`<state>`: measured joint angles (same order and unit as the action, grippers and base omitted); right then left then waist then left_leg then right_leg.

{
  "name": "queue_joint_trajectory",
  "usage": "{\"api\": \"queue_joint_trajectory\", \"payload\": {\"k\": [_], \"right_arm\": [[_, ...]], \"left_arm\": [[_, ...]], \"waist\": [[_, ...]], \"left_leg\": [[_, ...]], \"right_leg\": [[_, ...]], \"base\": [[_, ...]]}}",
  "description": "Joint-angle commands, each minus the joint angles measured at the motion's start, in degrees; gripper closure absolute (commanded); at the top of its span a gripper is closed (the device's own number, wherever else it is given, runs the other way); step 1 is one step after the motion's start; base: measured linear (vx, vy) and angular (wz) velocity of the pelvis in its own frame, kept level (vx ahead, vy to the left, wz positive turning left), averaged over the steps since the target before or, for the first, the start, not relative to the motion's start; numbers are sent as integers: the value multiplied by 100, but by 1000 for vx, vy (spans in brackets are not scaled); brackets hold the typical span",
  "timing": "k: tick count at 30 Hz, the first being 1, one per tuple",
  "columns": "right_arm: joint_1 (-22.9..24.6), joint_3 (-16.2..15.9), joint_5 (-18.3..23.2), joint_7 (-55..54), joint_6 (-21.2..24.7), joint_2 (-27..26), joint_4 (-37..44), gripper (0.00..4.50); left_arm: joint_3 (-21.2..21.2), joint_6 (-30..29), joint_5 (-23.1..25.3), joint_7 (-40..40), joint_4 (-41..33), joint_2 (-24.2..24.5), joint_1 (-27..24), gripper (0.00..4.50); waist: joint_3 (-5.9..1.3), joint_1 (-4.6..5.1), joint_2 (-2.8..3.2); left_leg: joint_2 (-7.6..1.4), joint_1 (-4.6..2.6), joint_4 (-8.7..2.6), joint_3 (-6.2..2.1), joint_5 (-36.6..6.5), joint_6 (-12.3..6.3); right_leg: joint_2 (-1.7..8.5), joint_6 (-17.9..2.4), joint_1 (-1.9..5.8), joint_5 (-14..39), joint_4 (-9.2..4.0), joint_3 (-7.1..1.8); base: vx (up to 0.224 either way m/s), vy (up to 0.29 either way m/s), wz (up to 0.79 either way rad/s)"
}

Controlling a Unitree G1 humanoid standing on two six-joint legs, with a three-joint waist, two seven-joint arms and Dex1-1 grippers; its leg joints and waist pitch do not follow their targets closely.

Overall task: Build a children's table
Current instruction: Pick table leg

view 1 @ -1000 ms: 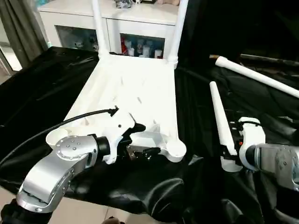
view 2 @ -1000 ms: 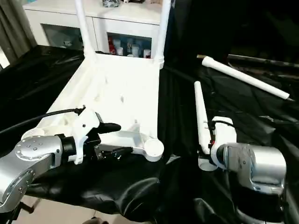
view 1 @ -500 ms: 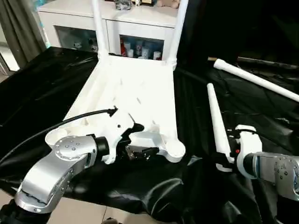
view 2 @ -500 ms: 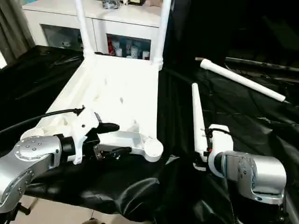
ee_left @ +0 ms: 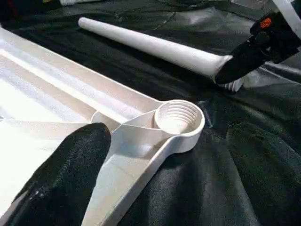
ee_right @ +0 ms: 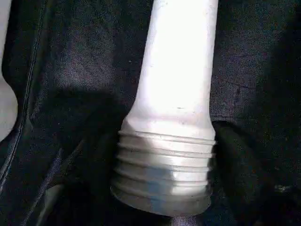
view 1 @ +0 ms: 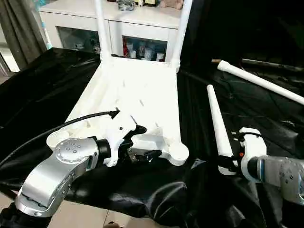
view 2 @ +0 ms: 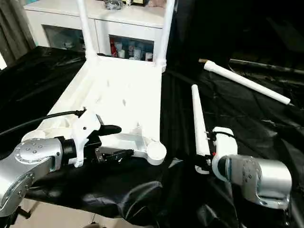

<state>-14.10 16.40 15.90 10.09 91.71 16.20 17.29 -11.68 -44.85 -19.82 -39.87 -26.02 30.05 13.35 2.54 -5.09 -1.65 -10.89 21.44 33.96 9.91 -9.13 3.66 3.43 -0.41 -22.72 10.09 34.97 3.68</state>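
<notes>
The left gripper (view 1: 142, 142) is held spread wide at the tabletop (view 1: 137, 90), one finger (ee_left: 70, 174) on its near edge beside the corner socket (ee_left: 178, 117). At three o'clock, a loose leg (view 1: 216, 126) is straddled at its threaded end by the right gripper (view 1: 227, 164), grip uncertain.

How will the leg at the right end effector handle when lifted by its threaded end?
Likely stiff: the leg looks like a rigid plastic tube. Held at the threaded end, its long free length may sag downward. Being round, it could roll on the black sheet.
</notes>
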Motion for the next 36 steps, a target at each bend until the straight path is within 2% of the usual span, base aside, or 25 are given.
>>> {"api": "queue_joint_trajectory", "payload": {"k": [1,6,8,9,10,11,12,13,14,15,16,18,20,21,22,23,24,27,29,31,32,33,34,35,36], "right_arm": [[34,130,-41,-126,79,-47,-108,167],[-152,287,-167,-201,59,-142,3,168],[-227,359,-207,-257,-516,-199,148,169],[-227,349,-220,-274,-974,-195,215,169],[-196,287,-285,-329,-1618,-164,293,169],[-123,166,-317,-218,-2125,-95,374,170],[-107,139,-323,-190,-2234,-80,392,170],[-19,-49,-440,-130,-2824,18,511,172],[0,-97,-475,-124,-2974,39,541,172],[22,-166,-534,-108,-3204,52,599,175],[24,-211,-584,-110,-3358,45,642,175],[76,-278,-722,-153,-3851,-55,704,184],[111,-295,-745,-168,-3998,-92,691,196],[192,-350,-816,-261,-4364,-172,602,208],[192,-350,-816,-261,-4364,-172,602,208],[272,-425,-980,-475,-4772,-237,461,208],[304,-446,-1055,-585,-4951,-265,364,208],[383,-454,-1169,-754,-5280,-337,144,208],[432,-470,-1221,-769,-5288,-340,83,208],[478,-486,-1274,-776,-5308,-345,57,208],[503,-474,-1234,-735,-5255,-367,75,208],[495,-392,-1081,-695,-4807,-436,147,208],[495,-392,-1081,-695,-4807,-436,147,192],[464,-312,-838,-607,-4537,-504,156,192],[438,-348,-844,-579,-4576,-451,115,182]], "left_arm": [[-42,33,33,31,0,-4,-11,0],[0,124,94,164,96,-121,32,0],[174,404,282,622,354,-449,155,0],[312,591,431,1005,554,-688,248,0],[532,821,619,1604,831,-1043,374,0],[693,948,660,1937,974,-1258,415,0],[726,974,667,2004,1003,-1302,423,0],[925,1026,710,2418,1165,-1542,418,0],[966,1049,730,2519,1205,-1593,407,0],[1012,1118,783,2655,1268,-1656,369,0],[1001,1200,871,2748,1316,-1667,322,0],[972,1428,1060,2978,1411,-1764,215,0],[991,1498,1098,3047,1436,-1846,189,0],[978,1660,1220,3165,1469,-1962,134,0],[978,1660,1220,3165,1469,-1962,134,0],[946,1774,1307,3260,1455,-2029,67,0],[938,1824,1333,3303,1440,-2048,39,0],[927,1895,1361,3413,1428,-2073,-15,0],[898,1889,1420,3455,1425,-2056,-41,0],[882,1904,1473,3450,1422,-2062,-60,0],[871,1900,1489,3421,1410,-2062,-65,0],[840,1867,1459,3313,1387,-2031,-65,0],[840,1867,1459,3313,1387,-2031,-65,0],[827,1886,1448,3231,1395,-2020,-69,0],[824,1861,1445,3231,1410,-2023,-60,0]], "waist": [[-214,29,43],[-210,60,42],[-199,69,52],[-199,76,47],[-186,87,54],[-209,94,81],[-211,89,88],[-228,110,128],[-196,156,153],[-192,201,184],[-191,226,190],[-189,288,155],[-193,307,133],[-184,319,100],[-181,309,116],[-167,318,80],[-158,316,92],[-145,324,103],[-133,326,109],[-120,327,118],[-113,323,128],[-115,317,169],[-108,331,150],[-118,320,191],[-114,321,185]], "left_leg": [[-104,-197,-411,-130,-2286,476],[-90,-195,-412,-157,-2439,486],[-85,-190,-405,-156,-2509,472],[-77,-207,-390,-157,-2526,468],[-79,-210,-386,-163,-2612,458],[-73,-190,-391,-184,-2558,422],[-83,-174,-399,-184,-2562,394],[-92,-104,-452,-227,-2458,348],[-136,-123,-482,-241,-2620,308],[-143,-144,-500,-271,-2793,269],[-139,-170,-498,-280,-2845,247],[-130,-135,-506,-294,-2806,215],[-124,-165,-489,-277,-2783,188],[-124,-169,-481,-256,-2703,131],[-128,-179,-477,-253,-2691,126],[-129,-182,-481,-246,-2678,100],[-134,-190,-487,-243,-2692,112],[-135,-192,-497,-245,-2754,107],[-135,-209,-502,-245,-2827,106],[-138,-198,-520,-254,-2869,117],[-135,-200,-521,-250,-2882,115],[-129,-205,-520,-261,-2886,118],[-128,-198,-526,-259,-2909,115],[-129,-202,-525,-271,-2916,122],[-131,-211,-520,-264,-2922,114]], "right_leg": [[391,202,31,3535,-705,-201],[388,266,42,3734,-747,-165],[396,309,31,3850,-793,-143],[393,337,27,3909,-813,-124],[393,396,36,4008,-850,-90],[412,431,103,3980,-867,-44],[422,440,129,3941,-887,-27],[422,433,230,3699,-844,2],[417,369,230,3522,-888,39],[408,309,247,3380,-897,74],[413,270,237,3343,-910,82],[439,155,255,3233,-890,75],[445,91,224,3216,-893,58],[456,8,202,3206,-899,38],[466,-3,190,3208,-897,35],[459,-15,177,3206,-903,33],[455,-19,172,3212,-896,28],[439,-44,162,3106,-870,15],[433,-43,151,3092,-877,10],[424,-26,161,3056,-866,2],[429,-23,153,3066,-874,-9],[431,-39,159,3060,-862,-11],[421,-44,160,3068,-873,-8],[429,-57,174,3039,-860,-7],[429,-74,156,3015,-866,-12]], "base": [[0,0,0],[0,0,0],[0,0,0],[0,0,0],[0,0,0],[0,0,0],[0,0,0],[-19,33,-18],[0,0,0],[0,0,0],[0,0,0],[0,0,0],[0,0,0],[0,0,0],[0,0,0],[0,0,0],[0,0,0],[0,0,0],[0,0,0],[0,0,0],[0,0,0],[0,0,0],[0,0,0],[0,0,0],[0,0,0]]}}
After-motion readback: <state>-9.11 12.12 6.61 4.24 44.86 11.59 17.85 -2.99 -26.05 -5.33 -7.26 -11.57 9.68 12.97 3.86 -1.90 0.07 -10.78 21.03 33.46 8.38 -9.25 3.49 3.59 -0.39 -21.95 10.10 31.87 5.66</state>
